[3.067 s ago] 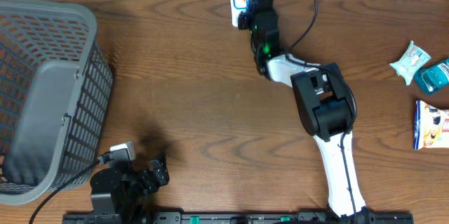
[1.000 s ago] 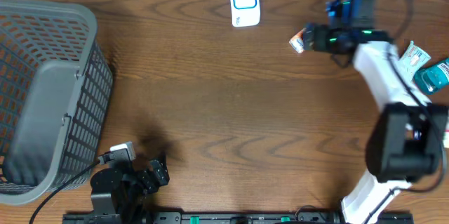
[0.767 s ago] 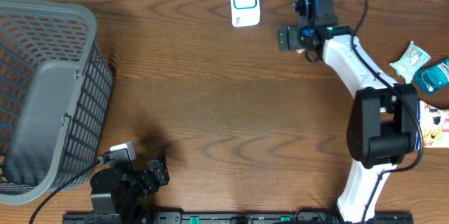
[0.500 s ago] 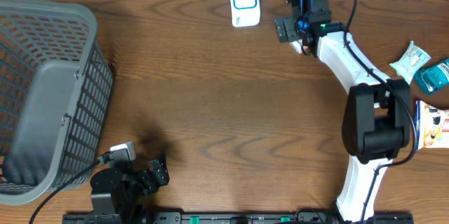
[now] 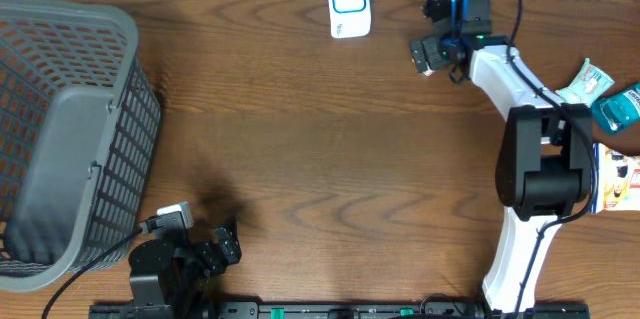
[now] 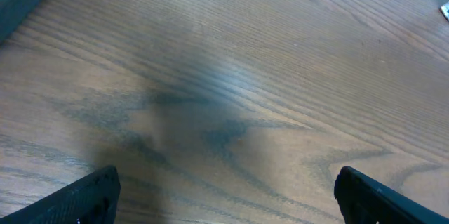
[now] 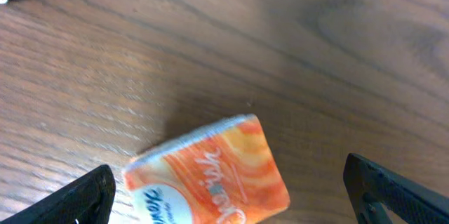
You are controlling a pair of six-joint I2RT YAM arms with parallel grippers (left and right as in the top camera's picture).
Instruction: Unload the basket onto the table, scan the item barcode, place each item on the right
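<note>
The right gripper point(image 5: 428, 53) is open: in the right wrist view its two fingertips point(image 7: 88, 194) stand wide apart at the lower corners and hold nothing. Between them, on the wooden table point(image 5: 300, 139), lies the orange and white packet point(image 7: 210, 175), flat and turned a little askew; neither finger touches it. In the overhead view only a small pale corner of this packet shows under the gripper, near the far edge of the table. It is to the right of the white scanner point(image 5: 349, 2) and apart from it.

The left gripper point(image 6: 228, 199) is also open and empty, over bare wood near the front edge. A grey basket point(image 5: 130, 109) stands at the left side. Some other packets point(image 5: 585, 87) lie at the right edge.
</note>
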